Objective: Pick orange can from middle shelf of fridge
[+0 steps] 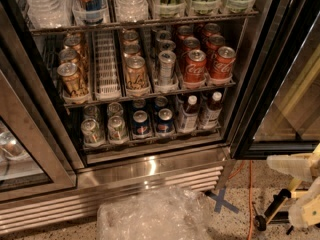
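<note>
orange can (135, 73) upright at front of mid shelf (102, 100), fridge (150, 170) open, gripper (282, 189) btm right, outside, jaws apart, empty

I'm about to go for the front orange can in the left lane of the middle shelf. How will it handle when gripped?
The orange can looks smooth and rigid, so it is probably slippery but firm. Standing upright on the middle shelf, tall and narrow, it may tip if nudged high. The gripper sits low right, outside the fridge.

Dim warm light, glare on steel sill of the fridge (150, 165), deep shadow inside, pale end effector (304, 190) lower right.
</note>
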`<action>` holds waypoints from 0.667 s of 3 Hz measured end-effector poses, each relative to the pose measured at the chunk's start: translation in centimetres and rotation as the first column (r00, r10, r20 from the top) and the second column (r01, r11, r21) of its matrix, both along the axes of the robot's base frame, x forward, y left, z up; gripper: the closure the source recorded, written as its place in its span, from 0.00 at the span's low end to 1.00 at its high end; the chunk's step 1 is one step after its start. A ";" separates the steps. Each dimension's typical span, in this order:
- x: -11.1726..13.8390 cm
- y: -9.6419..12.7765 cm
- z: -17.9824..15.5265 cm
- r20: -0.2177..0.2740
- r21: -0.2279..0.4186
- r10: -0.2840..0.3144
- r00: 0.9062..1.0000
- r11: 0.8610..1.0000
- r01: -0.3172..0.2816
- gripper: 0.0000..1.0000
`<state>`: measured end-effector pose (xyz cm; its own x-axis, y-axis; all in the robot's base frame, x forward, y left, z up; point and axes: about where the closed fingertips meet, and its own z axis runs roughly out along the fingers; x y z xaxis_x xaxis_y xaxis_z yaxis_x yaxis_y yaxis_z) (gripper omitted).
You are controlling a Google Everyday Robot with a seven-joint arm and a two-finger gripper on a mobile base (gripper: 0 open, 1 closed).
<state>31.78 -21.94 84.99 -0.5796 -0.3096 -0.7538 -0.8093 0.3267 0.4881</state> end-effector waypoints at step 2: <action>0.2 0.0 -0.8 0.011 -0.044 -0.053 0.999 0.998 0.053 0.00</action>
